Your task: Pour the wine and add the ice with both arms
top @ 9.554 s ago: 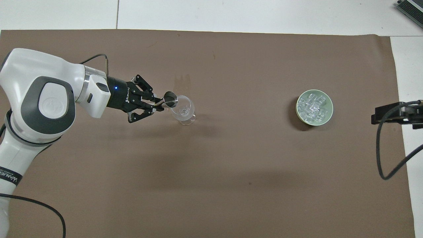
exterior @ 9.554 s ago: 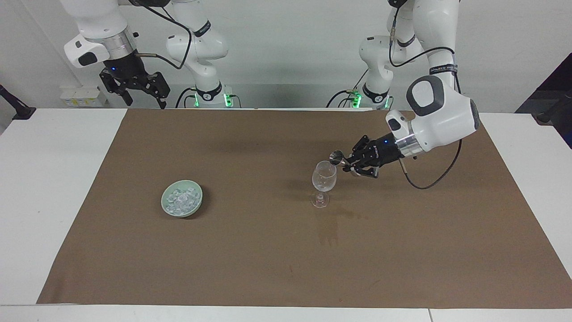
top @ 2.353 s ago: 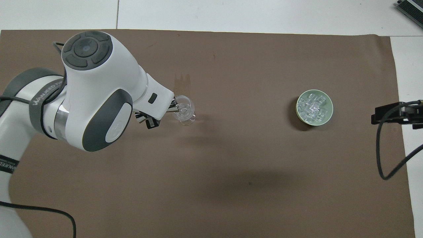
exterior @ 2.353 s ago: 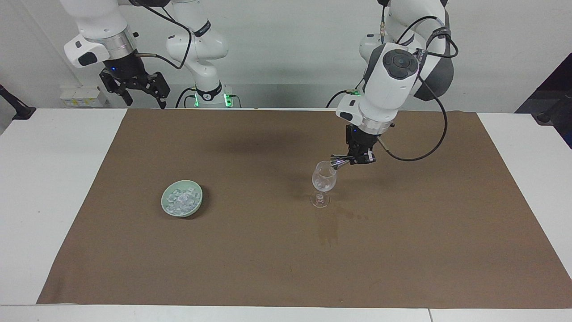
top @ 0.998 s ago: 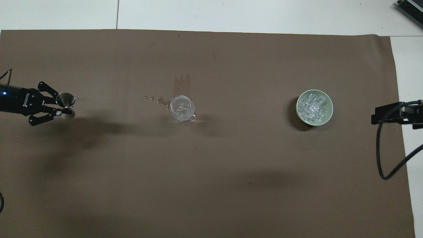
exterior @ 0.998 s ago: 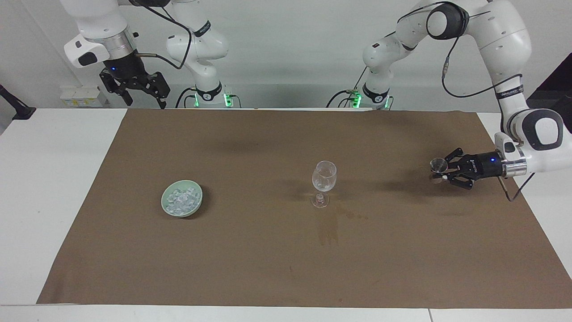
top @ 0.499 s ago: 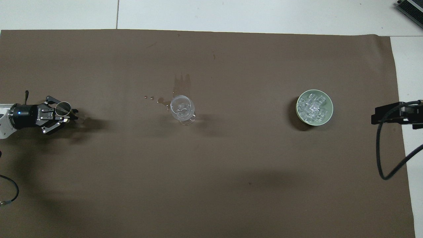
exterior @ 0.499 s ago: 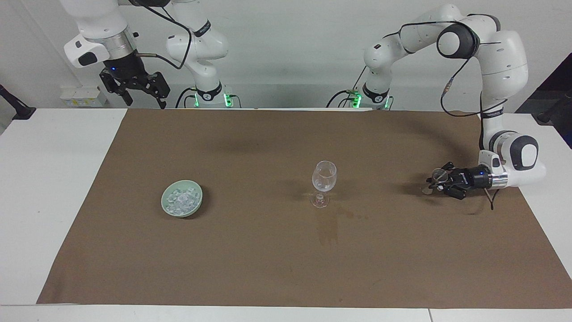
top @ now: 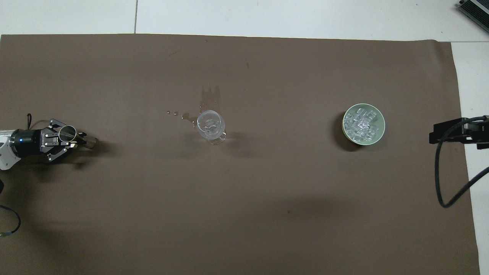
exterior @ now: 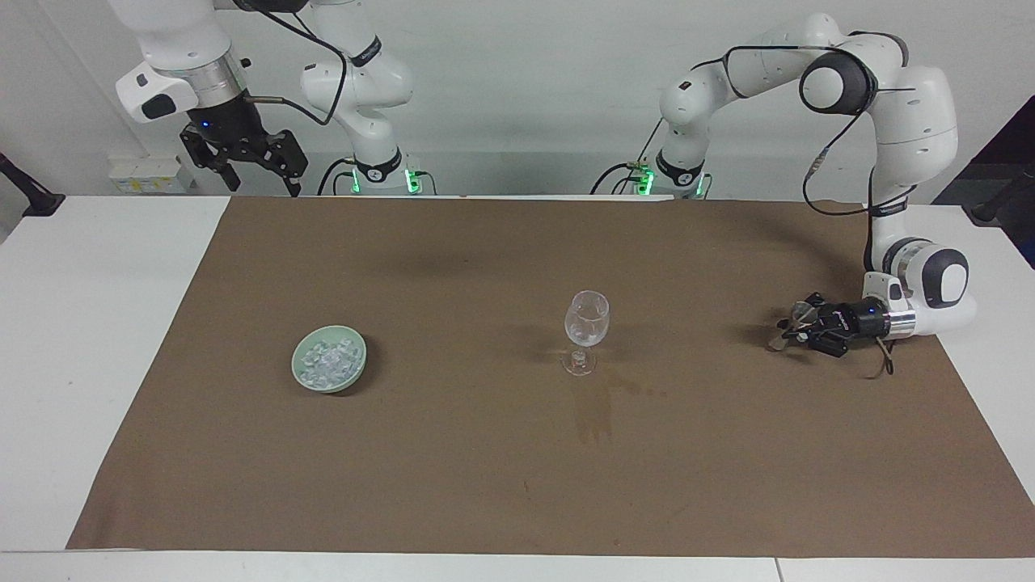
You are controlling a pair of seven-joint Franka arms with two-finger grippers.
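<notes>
Left gripper [exterior: 791, 330]: closed on metal jigger [exterior: 797, 317] (tilted), low, right of frame.
Right gripper [exterior: 257, 174]: jaws wide, holding nothing, waiting upper left.
Ice [exterior: 327, 360]: in green bowl [exterior: 301, 373].
Wine glass [exterior: 585, 320]: upright, centre.

Clear ice cubes [exterior: 327, 360] [top: 360, 124] — heaped in green bowl [exterior: 356, 373] [top: 345, 133].

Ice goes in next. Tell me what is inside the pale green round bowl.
The pale green round bowl holds a heap of small clear ice cubes that fills most of it. The bowl's floor is covered by the cubes, so anything beneath them cannot be seen.
</notes>
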